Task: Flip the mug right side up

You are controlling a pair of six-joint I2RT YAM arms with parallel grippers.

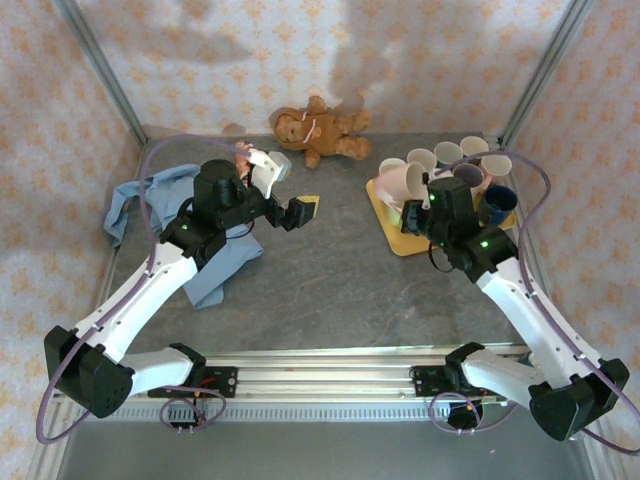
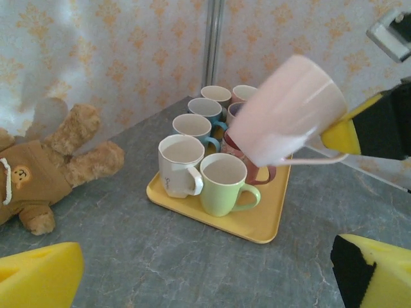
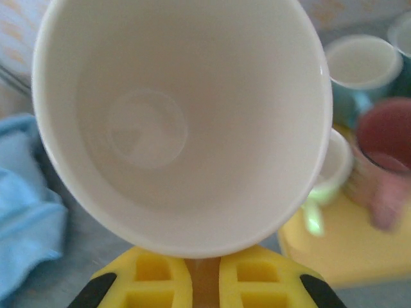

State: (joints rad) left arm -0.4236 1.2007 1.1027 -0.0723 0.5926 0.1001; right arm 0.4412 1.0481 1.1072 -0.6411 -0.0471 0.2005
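At the right wrist the mug (image 3: 180, 128) shows its interior, elsewhere its outside.

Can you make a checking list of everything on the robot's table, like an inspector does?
Surface: grey table, no spills seen.
Job's things: pink mug held tilted over the yellow tray; other mugs stand upright on it.
Clutter: teddy bear at the back, blue cloth on the left.
Grippers: right tool shut on the pink mug's handle; left tool open, holding nothing.
Cables: purple cables loop off both arms.
Surroundings: patterned walls, metal posts.
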